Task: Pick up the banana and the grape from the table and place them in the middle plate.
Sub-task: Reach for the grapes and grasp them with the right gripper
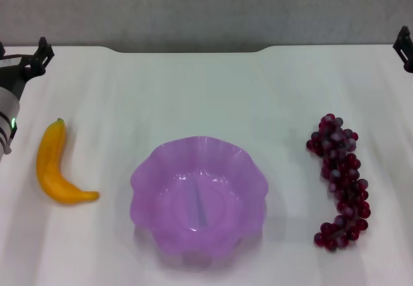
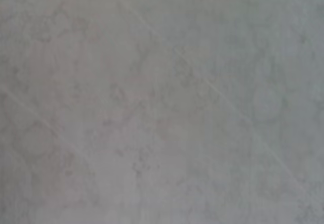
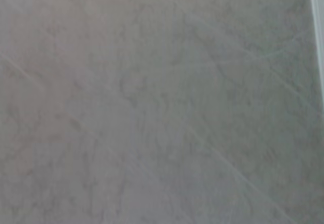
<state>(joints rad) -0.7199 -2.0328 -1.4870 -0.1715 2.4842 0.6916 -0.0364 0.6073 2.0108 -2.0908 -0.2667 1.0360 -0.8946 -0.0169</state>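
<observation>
The banana [image 1: 53,166] lies on the white table [image 1: 193,92] at the left, its green stem tip pointing away from me. The purple middle plate [image 1: 147,170] with a wavy rim sits front and centre, with nothing in it. The grape [image 1: 339,179] bunch stretches along the right side. My left gripper [image 1: 22,48] hovers at the far left edge, behind the banana and apart from it, open and holding nothing. Only a black corner of my right gripper [image 1: 404,46] shows at the far right edge, well behind the grapes. Both wrist views show only a blurred grey surface.
The table's white back edge [image 1: 193,48] runs across the far side, with a grey wall behind it. Bare tabletop separates the plate from the banana and from the grapes.
</observation>
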